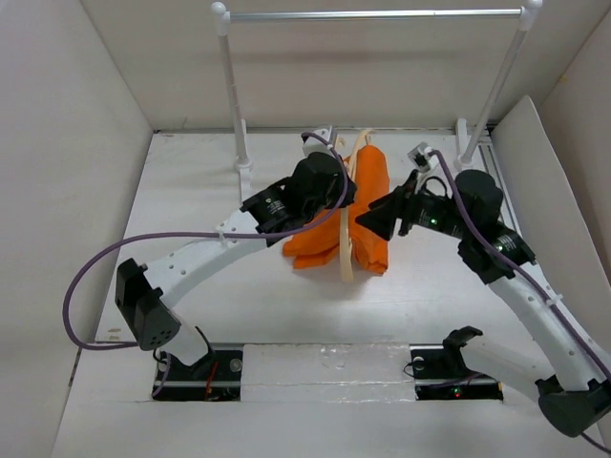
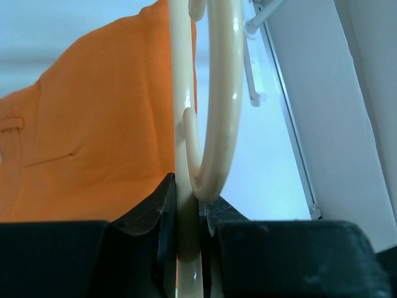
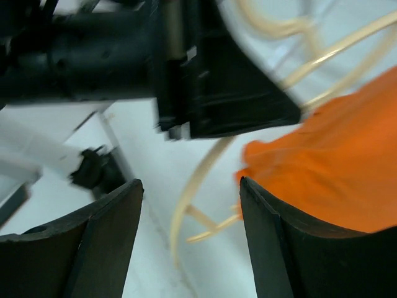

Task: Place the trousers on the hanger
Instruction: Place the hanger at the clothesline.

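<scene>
The bright orange trousers (image 1: 370, 196) hang folded over the pale beige hanger (image 1: 345, 250) at the middle of the table. My left gripper (image 1: 340, 179) is shut on the hanger's stem. In the left wrist view the stem (image 2: 188, 186) runs between the left gripper's (image 2: 188, 200) jaws, the hook (image 2: 224, 93) curves just above and the trousers (image 2: 93, 136) lie to the left. My right gripper (image 1: 367, 221) stands open right beside the trousers, holding nothing. In the right wrist view the right gripper (image 3: 190, 198) has only the hanger (image 3: 200, 177) and table between its fingers; the trousers (image 3: 335, 167) are at its right finger.
A white-posted rack (image 1: 229, 86) with a silver bar (image 1: 372, 14) stands at the back of the table. White walls enclose the left, back and right sides. The left arm's black wrist (image 3: 217, 81) fills the top of the right wrist view.
</scene>
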`<state>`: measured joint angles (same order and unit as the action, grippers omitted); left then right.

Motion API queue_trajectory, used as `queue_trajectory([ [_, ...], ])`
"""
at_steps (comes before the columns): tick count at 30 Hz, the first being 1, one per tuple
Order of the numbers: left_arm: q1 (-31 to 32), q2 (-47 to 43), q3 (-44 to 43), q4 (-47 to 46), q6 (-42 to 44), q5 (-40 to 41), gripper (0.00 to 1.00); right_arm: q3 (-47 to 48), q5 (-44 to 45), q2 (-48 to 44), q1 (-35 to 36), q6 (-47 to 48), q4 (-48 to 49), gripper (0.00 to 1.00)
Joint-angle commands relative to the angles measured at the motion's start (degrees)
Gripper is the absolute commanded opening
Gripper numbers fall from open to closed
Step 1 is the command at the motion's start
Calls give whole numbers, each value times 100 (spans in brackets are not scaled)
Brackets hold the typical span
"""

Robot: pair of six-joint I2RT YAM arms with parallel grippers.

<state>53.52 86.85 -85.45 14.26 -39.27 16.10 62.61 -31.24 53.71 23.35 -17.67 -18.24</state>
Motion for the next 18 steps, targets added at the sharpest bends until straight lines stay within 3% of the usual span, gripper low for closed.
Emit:
queue_trajectory([
  [1,-105,-134,-927,-390,252,-36,0,241,1018,366,1175,-685,139,71],
  [8,-157,104,-1737,-21,332,-256,0,155,1551,868,1672,-966,628,71],
  [11,-157,192,-1993,173,358,-388,0,155,1648,983,1672,-1063,1067,63],
  [15,-157,104,-2002,235,341,-555,0,85,1815,1010,1672,-1247,1454,28],
  [17,-157,78,-2028,296,358,-555,0,24,1780,992,1672,-1388,1718,23],
  [18,-157,78,-2054,314,402,-555,0,6,1693,983,1672,-1423,1771,11],
])
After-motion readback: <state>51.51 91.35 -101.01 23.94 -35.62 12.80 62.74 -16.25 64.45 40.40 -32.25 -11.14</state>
